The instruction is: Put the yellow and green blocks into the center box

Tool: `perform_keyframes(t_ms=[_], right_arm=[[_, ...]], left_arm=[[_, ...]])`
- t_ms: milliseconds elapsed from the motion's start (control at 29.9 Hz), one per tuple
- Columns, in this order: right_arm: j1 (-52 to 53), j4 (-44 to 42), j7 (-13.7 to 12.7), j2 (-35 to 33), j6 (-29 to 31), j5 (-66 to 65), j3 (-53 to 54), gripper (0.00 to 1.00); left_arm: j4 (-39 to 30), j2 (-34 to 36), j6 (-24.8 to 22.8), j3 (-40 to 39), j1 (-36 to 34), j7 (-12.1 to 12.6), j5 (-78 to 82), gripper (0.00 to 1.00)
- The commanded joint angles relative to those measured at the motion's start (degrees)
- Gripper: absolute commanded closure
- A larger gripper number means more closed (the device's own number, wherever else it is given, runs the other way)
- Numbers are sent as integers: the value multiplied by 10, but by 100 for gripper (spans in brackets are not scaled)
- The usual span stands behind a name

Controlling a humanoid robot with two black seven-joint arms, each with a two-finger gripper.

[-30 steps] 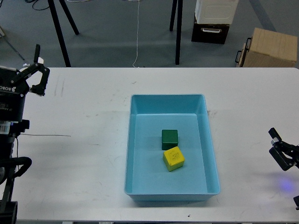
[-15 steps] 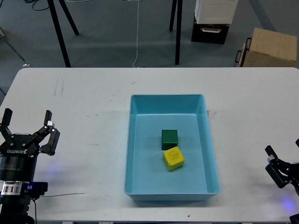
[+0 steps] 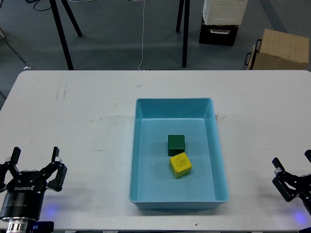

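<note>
A light blue box (image 3: 179,108) sits at the middle of the white table. Inside it lie a dark green block (image 3: 176,144) and, just in front of it and touching it, a yellow block (image 3: 180,164). My left gripper (image 3: 35,160) is open and empty at the front left of the table, far from the box. My right gripper (image 3: 294,167) is open and empty at the front right edge, partly cut off by the view's edge.
The white table (image 3: 87,121) ends at the far side, with black stand legs (image 3: 60,29), a wooden cabinet (image 3: 279,48) and a white and black case (image 3: 221,22) on the floor beyond it.
My left gripper has dropped from the far left edge of the table down to the front left. My right gripper has sunk slightly toward the front. The blocks have not moved.
</note>
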Motion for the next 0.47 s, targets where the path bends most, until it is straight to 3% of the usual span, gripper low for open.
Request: perform_keyframes(t_ms=[0, 435], right_arm=[[8, 0, 0, -4, 0, -1, 9, 0], [25, 0, 0, -9, 0, -19, 11, 0]], left_arm=[[0, -1, 0, 1, 0, 1, 0, 0], [-1, -2, 0, 11, 0, 1, 0, 0]])
